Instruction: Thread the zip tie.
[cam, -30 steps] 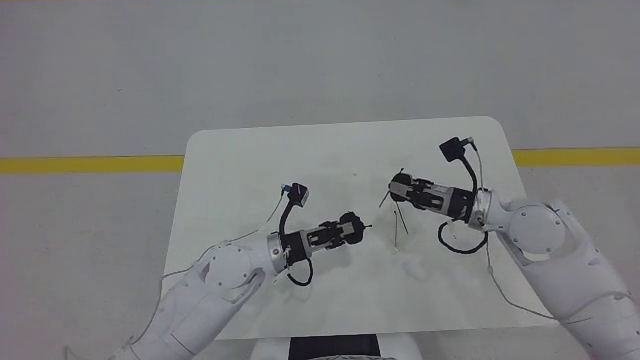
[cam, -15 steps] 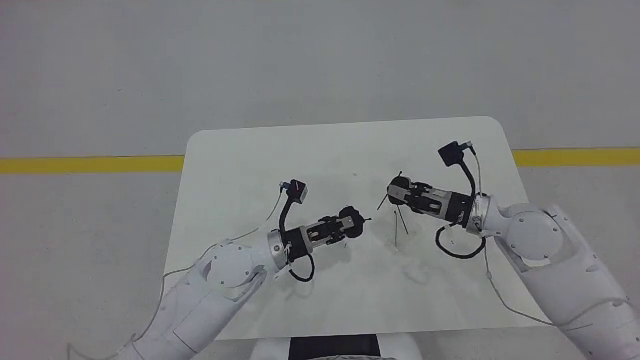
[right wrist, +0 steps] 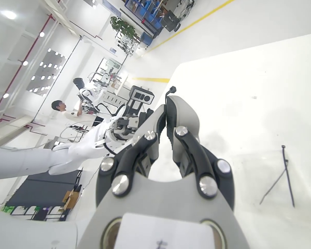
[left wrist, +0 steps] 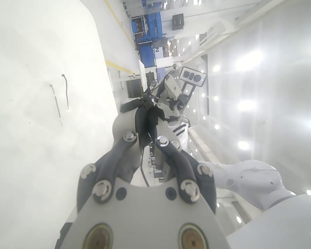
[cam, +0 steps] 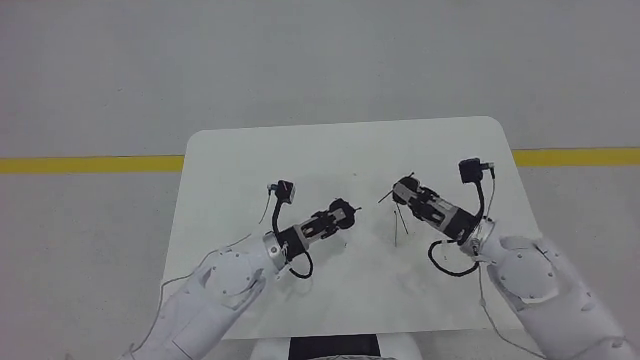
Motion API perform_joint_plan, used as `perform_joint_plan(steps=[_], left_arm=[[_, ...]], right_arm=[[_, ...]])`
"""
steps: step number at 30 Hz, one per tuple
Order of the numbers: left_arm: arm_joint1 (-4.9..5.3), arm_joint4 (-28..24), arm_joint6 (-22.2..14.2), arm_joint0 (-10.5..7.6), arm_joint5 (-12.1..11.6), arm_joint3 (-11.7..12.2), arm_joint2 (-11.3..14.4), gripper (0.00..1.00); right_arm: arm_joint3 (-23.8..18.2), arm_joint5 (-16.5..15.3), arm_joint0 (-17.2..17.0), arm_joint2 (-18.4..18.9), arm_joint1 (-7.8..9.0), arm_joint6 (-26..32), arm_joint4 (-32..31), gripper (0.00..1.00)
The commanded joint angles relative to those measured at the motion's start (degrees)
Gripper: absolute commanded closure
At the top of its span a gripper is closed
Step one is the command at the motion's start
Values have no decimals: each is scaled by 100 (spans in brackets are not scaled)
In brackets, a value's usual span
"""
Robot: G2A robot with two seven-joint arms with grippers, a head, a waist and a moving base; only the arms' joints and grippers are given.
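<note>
My right gripper [cam: 400, 189] hovers over the middle of the white table [cam: 250, 170], shut on a thin black zip tie [right wrist: 172, 89]. The tie's head pokes out past the closed fingertips [right wrist: 171, 110], and it lies crosswise at the gripper tip [cam: 385, 200] in the top view. My left gripper [cam: 350, 207] faces it from a short gap away. It is shut, with a small dark strip, apparently a zip tie end [left wrist: 128, 106], sticking out of its tips. Two loose zip ties [cam: 399, 225] lie crossed on the table between and below the grippers.
The loose ties [right wrist: 287, 174] lie flat, close to the right gripper's side. The right arm [left wrist: 171, 91] stands straight ahead of my left gripper. Bare tabletop spreads toward the far edge and the left side.
Over the last second both arms swung. The left gripper moved up toward the table's far side. The right wrist turned and its gripper shifted slightly, still holding the tie. The loose ties stayed put.
</note>
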Motion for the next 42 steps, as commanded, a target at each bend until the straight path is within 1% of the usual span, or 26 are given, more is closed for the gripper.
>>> perform_joint_plan(steps=[1, 3, 5, 13, 25, 29, 42], left_arm=[[-18, -23, 8, -13, 0, 37, 25, 100], [-34, -68, -5, -24, 0, 37, 45, 100], [-38, -99, -76, -20, 0, -18, 26, 100], [-38, -99, -76, -20, 0, -18, 26, 100], [-38, -99, -76, -20, 0, -18, 26, 100], [-38, -99, -76, -20, 0, -18, 26, 100], [-38, -99, -76, -20, 0, -18, 26, 100]], right_arm=[[-57, 0, -2, -72, -14, -94, -132, 100], [-70, 0, 4, -73, -15, -119, -178, 100], [-70, 0, 4, -73, -15, -119, -178, 100], [-67, 9, 3, -78, -17, -127, -176, 100], [-50, 94, 146, -484, -151, -347, -567, 100], [-19, 99, 176, -544, -183, -355, -598, 100], [-49, 115, 145, -523, -247, -285, -688, 100]])
